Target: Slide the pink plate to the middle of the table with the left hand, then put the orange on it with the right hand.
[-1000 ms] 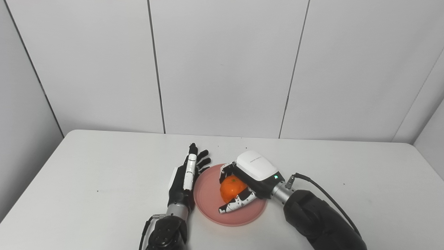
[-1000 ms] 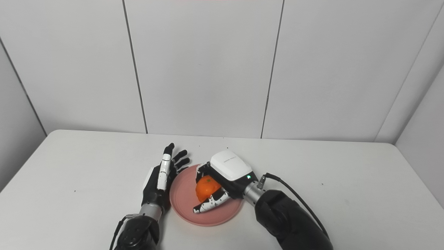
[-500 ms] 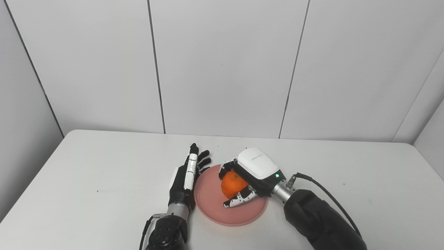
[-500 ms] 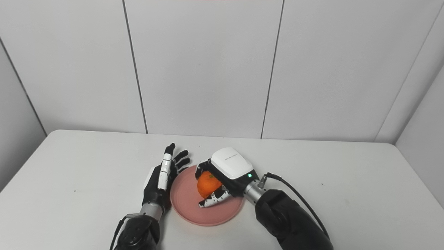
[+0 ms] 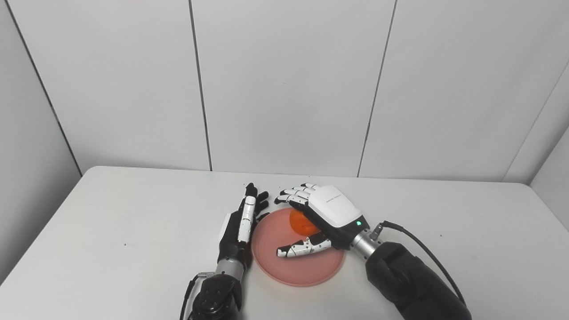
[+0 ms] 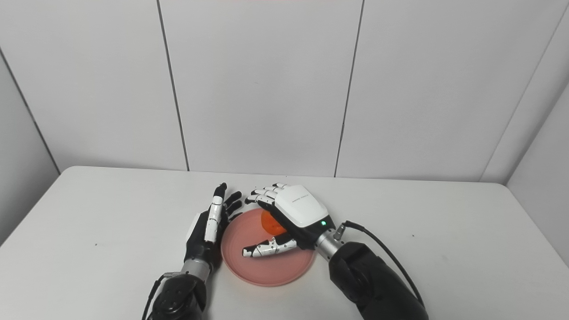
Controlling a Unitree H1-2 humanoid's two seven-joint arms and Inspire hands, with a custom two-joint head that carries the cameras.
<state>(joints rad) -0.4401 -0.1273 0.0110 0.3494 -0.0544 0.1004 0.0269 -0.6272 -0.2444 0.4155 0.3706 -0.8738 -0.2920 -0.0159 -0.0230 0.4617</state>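
The pink plate (image 5: 271,249) lies near the middle of the white table (image 5: 111,222), close to its front edge. The orange (image 5: 300,224) sits on the plate's far part, mostly hidden under my right hand (image 5: 326,215). That hand is open above the plate, fingers spread past the far rim, thumb stretched over the plate's centre. My left hand (image 5: 240,224) stands open on edge, its palm against the plate's left rim (image 6: 224,249), fingers pointing away from me.
Grey wall panels (image 5: 284,84) rise behind the table's far edge. A black cable (image 5: 418,249) runs along my right forearm. Bare tabletop stretches to the left and to the right (image 5: 466,231) of the plate.
My right hand has opened and let go of the orange, which now rests on the plate's far part. The left hand has stayed beside the plate.
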